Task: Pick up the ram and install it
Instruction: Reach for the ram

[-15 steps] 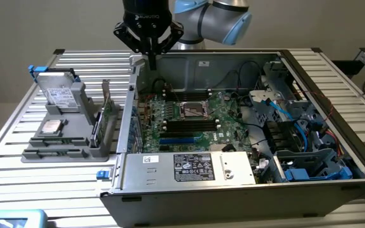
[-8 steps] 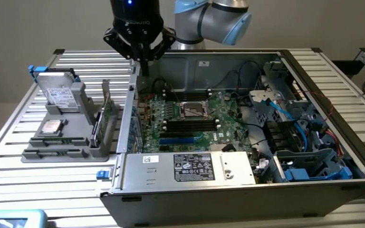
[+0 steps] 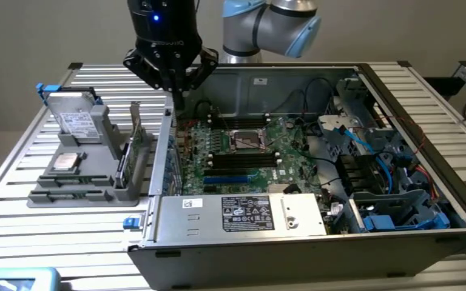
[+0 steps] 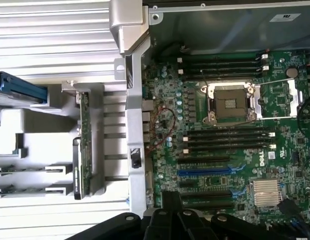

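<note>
A slatted metal bench (image 3: 14, 212) carries an open computer case (image 3: 298, 257) with its motherboard (image 3: 291, 130) exposed, and a grey holder (image 3: 129, 193) just beside the case. The tool (image 3: 175, 91) hangs closed, with nothing visible in its grip, above the case's rear corner nearest the holder. The ram (image 3: 73, 179) sits on edge in a holder slot, well apart from the tool.

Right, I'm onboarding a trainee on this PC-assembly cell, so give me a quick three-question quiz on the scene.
1. True or false: the gripper, over the edge of the computer case, holds nothing.
2. The processor socket on the motherboard is: A empty, B holding a chip, C under a fan.
3. Fill in: the ram rests in the grey holder, on the case's exterior-view ____.
Key: 1 true; 2 A; 3 left.
</note>
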Motion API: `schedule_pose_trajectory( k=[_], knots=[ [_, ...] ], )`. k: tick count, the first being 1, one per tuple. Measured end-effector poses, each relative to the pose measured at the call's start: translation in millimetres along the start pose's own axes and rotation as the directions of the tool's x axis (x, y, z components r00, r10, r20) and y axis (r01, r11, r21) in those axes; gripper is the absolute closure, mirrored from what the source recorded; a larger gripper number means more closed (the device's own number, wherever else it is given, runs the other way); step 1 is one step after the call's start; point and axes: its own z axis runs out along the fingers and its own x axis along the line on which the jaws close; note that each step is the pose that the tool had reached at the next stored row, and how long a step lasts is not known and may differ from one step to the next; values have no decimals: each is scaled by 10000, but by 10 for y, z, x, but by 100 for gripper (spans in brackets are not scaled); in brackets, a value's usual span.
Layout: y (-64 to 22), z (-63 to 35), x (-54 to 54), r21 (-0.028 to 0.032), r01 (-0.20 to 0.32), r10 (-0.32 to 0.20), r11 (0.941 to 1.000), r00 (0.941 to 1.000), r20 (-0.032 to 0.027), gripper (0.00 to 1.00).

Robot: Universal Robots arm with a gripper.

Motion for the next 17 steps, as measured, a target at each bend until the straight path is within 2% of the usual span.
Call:
schedule_pose_trajectory(
  k=[5, 17],
  knots=[
    [-29, 8, 209, 11, -2, 2, 10000, 10000, -45, 89],
    [-73, 78, 753, 40, -3, 3, 10000, 10000, -52, 89]
  ],
)
